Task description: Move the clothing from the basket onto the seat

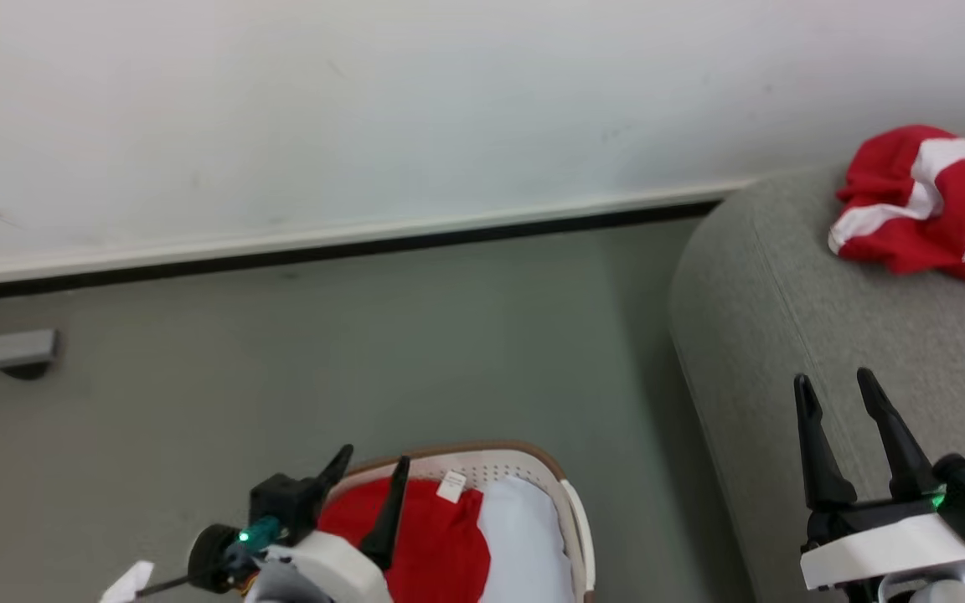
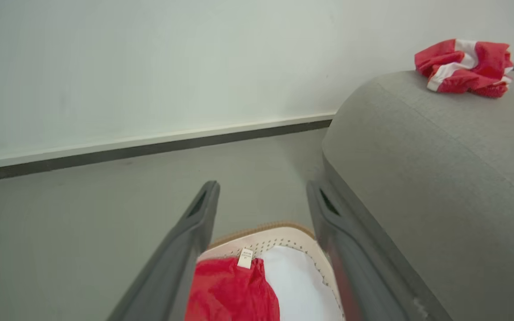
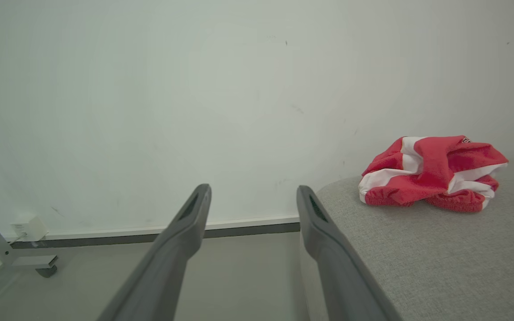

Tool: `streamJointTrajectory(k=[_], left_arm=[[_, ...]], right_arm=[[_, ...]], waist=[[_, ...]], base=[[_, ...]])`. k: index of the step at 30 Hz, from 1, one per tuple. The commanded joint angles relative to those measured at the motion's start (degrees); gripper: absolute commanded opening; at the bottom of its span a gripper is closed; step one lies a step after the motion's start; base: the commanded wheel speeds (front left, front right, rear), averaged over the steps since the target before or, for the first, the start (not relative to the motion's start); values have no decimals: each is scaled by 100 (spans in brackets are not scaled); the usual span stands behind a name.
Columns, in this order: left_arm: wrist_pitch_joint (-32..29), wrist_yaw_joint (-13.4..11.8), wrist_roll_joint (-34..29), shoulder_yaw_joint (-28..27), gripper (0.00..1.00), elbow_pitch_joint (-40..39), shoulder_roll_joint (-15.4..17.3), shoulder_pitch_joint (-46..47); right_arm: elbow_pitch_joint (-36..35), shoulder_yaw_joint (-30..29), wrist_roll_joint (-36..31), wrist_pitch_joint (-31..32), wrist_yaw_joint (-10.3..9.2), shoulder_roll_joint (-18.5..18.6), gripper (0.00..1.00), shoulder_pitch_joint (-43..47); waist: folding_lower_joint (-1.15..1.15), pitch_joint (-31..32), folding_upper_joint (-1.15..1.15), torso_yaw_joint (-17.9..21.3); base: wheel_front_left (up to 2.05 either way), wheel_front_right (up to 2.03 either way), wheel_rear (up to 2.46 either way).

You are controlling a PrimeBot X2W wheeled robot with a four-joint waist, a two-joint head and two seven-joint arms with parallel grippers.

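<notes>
left claw (image 1: 374, 457) and right claw (image 1: 833, 378) gape empty (clothing (image 1: 432, 544) in basket (image 1: 495, 466) cut off below).

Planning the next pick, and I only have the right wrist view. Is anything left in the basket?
Observer: Yes, a red garment with a white tag lies in the basket, beside white fabric.
Operator: Where is the left arm?
Observer: The left gripper hovers over the red garment, jaws open and empty.
Operator: And the basket relative to the seat?
Observer: It stands on the floor on the robot's left of the seat, with a strip of floor between them.
</notes>
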State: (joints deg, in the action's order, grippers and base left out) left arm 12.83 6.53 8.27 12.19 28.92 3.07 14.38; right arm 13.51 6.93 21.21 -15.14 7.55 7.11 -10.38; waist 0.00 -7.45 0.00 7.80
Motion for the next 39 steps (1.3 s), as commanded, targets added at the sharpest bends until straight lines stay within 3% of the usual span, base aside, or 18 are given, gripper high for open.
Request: streamJointTrajectory(k=[1, 12, 26, 39], left_arm=[[-97, 24, -61, 93, 100, 147, 86, 178], [-522, 96, -216, 816, 100, 1562, 501, 1383], [-1076, 86, -605, 1885, 100, 3413, 892, 2759], [-1306, 87, -644, 2861, 100, 4172, 1017, 3650]], right_arm=[[-33, -16, -26, 3, -12, -20, 100, -120], [-279, -168, -109, 3, -12, -193, 100, -632], [-566, -447, -110, 3, -13, -422, 100, -1372], [-629, -141, 327, 2, -13, -428, 100, -1688]], waist=[[0, -364, 0, 302], [0, -1543, 0, 811], [0, -2914, 0, 1088], [0, -3701, 0, 1443]], base=[[0, 0, 0], [0, 0, 0], [0, 0, 0], [0, 0, 0]])
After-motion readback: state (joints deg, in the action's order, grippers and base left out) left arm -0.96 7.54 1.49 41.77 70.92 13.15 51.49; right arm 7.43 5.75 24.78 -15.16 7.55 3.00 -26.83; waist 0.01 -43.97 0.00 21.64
